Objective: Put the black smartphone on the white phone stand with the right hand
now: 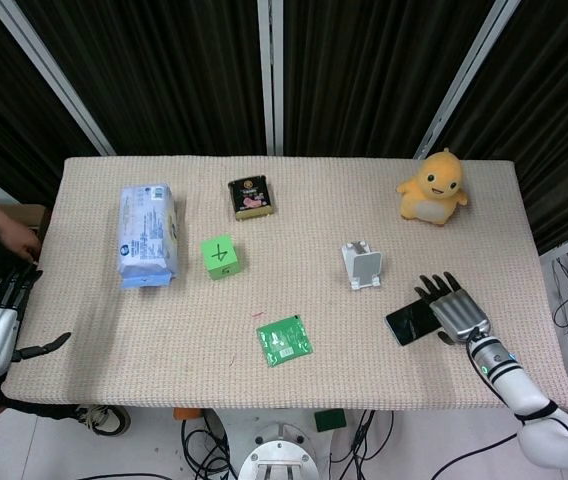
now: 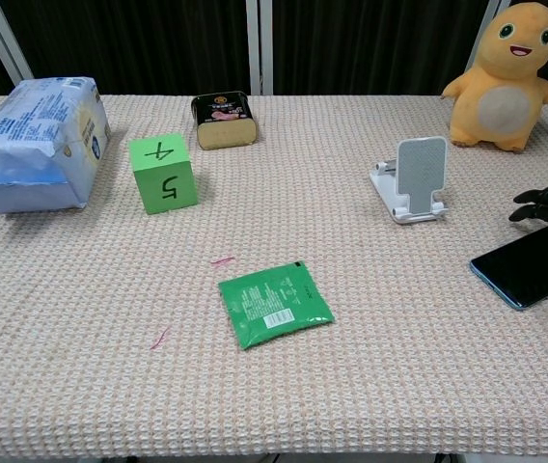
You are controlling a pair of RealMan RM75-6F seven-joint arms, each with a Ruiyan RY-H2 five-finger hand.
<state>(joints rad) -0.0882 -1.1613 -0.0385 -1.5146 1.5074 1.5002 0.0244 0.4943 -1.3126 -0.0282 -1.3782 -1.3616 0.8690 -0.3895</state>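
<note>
Fingers (image 1: 436,290) of the right hand (image 1: 454,312) spread over the black smartphone (image 2: 530,265), seemingly holding nothing. Glossy, dark and blue-edged, it lies flat near the white phone stand (image 2: 411,179).

Both views were bright and evenly lit from overhead, with only short, soft shadows under things on the desk (image 1: 464,200). The curtains toward 12 o'clock stayed nearly black. The phone (image 2: 533,262) showed a faint sheen, without glare. Focus was sharp throughout; the weave of the cloth read clearly, and no motion blur appeared.
</note>
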